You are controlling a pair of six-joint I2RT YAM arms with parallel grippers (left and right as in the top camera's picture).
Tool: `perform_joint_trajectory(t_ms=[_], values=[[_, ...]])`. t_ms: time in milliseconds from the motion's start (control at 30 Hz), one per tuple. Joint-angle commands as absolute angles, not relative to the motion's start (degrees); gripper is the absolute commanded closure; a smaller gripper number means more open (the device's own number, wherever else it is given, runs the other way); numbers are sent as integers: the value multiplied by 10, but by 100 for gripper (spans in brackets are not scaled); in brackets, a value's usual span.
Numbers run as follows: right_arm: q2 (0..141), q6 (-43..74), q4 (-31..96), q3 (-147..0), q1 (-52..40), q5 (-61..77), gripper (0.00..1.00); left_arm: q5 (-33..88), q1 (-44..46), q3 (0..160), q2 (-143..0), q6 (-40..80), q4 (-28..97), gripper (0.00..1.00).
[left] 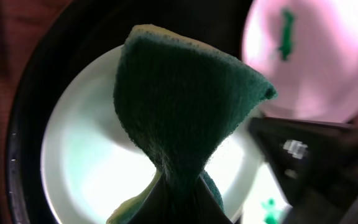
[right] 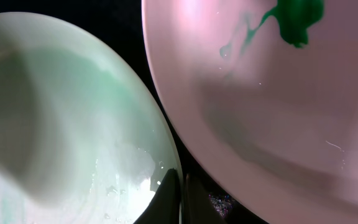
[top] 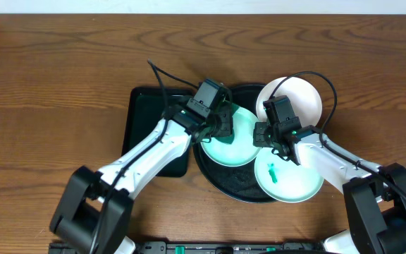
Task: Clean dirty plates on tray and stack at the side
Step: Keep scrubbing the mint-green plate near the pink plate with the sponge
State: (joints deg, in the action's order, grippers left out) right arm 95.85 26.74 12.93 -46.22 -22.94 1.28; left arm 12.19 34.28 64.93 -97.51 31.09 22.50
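A: Left gripper point(top: 223, 125)?
B: Clamped on the sponge point(left: 179, 106), over the middle plate point(top: 238, 148) on the tray point(top: 224, 180).
A: Right gripper point(right: 178, 196)?
B: Shut, tips at that plate's rim, with the white plate point(top: 302, 95) just beside.

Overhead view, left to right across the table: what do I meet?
Black rectangular tray → left gripper, shut on the sponge → right gripper, shut. Left unranked, since they overlap these: round tray, middle mint plate, white plate, smeared mint plate.
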Motion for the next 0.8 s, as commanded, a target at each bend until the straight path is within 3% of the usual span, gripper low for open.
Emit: perform_joint_trajectory(t_ms=[0, 233, 500, 767], values=[[955, 272, 126, -461, -234, 46, 99, 82, 341, 638, -1001, 292, 226, 92], [955, 272, 126, -461, -234, 46, 99, 10, 341, 638, -1035, 281, 231, 92], [955, 272, 126, -461, -234, 46, 99, 9, 342, 638, -1072, 282, 240, 92], [955, 272, 126, -461, -234, 46, 99, 101, 345, 638, -1124, 282, 237, 92]])
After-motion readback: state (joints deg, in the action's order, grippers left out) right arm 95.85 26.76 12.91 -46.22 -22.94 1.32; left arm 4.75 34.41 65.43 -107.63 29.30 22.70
